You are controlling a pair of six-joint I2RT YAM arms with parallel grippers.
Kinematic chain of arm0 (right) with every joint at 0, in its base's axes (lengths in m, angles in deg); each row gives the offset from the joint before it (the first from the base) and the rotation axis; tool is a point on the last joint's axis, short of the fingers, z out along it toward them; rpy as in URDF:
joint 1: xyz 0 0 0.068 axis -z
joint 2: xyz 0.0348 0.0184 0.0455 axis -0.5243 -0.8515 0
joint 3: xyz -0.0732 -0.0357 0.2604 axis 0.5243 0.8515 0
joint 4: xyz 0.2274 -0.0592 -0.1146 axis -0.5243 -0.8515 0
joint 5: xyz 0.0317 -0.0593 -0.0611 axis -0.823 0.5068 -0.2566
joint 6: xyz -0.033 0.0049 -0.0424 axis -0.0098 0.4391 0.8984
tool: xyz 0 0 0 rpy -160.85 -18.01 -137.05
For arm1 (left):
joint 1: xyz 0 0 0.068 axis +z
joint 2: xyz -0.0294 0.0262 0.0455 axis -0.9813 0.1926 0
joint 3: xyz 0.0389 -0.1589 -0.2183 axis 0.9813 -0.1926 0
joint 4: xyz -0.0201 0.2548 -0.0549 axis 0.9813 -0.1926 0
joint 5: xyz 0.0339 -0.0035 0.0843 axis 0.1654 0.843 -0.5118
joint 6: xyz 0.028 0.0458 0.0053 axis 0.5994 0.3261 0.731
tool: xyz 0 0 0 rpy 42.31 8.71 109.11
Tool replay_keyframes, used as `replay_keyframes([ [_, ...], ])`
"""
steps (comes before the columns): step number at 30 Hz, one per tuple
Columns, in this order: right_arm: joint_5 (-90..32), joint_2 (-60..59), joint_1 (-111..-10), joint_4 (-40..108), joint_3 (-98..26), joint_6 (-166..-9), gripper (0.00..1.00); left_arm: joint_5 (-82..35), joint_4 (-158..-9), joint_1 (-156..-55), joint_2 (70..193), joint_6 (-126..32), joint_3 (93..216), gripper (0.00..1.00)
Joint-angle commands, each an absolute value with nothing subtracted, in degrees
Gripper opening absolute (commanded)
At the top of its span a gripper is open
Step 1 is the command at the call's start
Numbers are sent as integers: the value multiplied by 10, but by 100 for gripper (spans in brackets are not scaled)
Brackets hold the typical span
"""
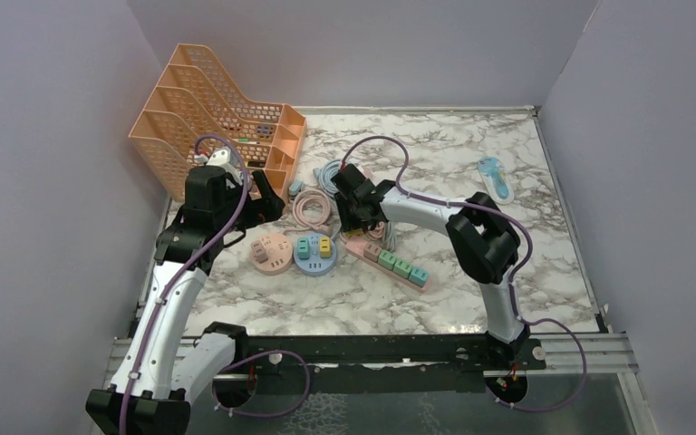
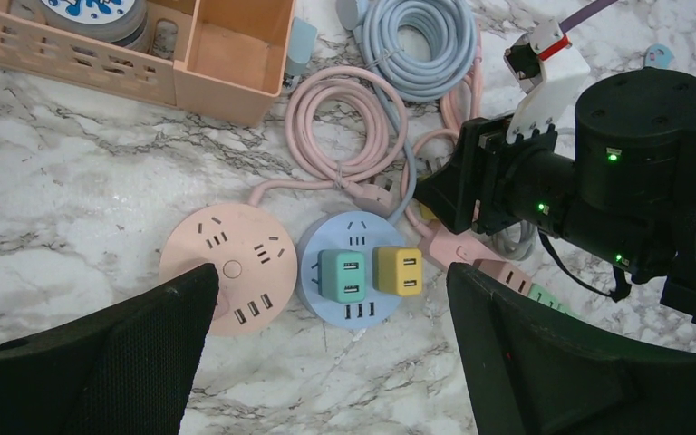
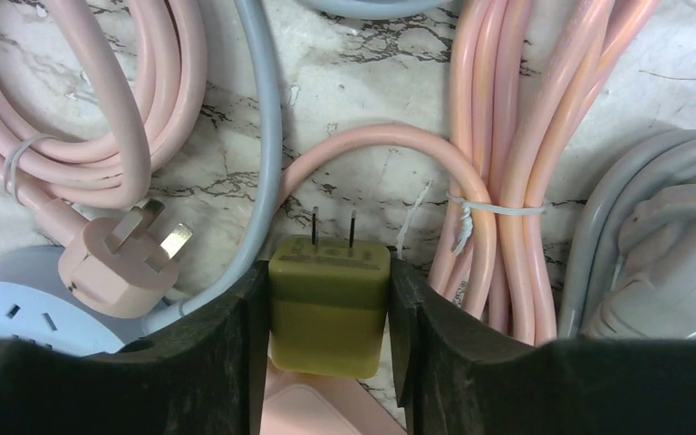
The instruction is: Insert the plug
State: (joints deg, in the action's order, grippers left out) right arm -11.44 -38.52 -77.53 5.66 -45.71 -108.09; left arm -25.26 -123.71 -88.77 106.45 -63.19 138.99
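Note:
An olive-yellow plug [image 3: 329, 308] with two thin prongs pointing away sits between my right gripper's [image 3: 329, 276] black fingers [image 3: 231, 349], which press on both its sides. It hangs over the end of a long pink power strip [image 3: 308, 408] that carries several coloured adapters [image 1: 390, 258]. My left gripper [image 2: 331, 362] is wide open and holds nothing. It hovers near a round pink socket hub [image 2: 227, 267] and a round blue hub [image 2: 353, 237], which holds a teal adapter [image 2: 343, 275] and a yellow adapter [image 2: 397, 270].
Coiled pink cables [image 3: 498, 136], a grey-blue cable [image 3: 267, 136] and a pink three-pin plug [image 3: 118, 258] lie around the right gripper. An orange file rack [image 1: 208, 109] stands at the back left. A small blue object [image 1: 496, 177] lies at the back right.

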Motion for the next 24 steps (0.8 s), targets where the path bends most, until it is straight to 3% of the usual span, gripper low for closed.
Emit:
replay_keyframes([
  [1, -72, -403, -776, 30, -470, -1064, 36, -249, -1223, -887, 1070, -616, 1398, 99],
  [5, -73, -362, -776, 79, -449, -1043, 25, -230, -1222, -887, 1075, -619, 1398, 99],
  [13, -147, -199, -776, 239, -368, -954, 24, -127, -1209, -887, 1080, -685, 1408, 97],
  [24, -559, -64, -776, 373, -277, -801, 23, 20, -1175, -887, 1077, -804, 1417, 95],
])
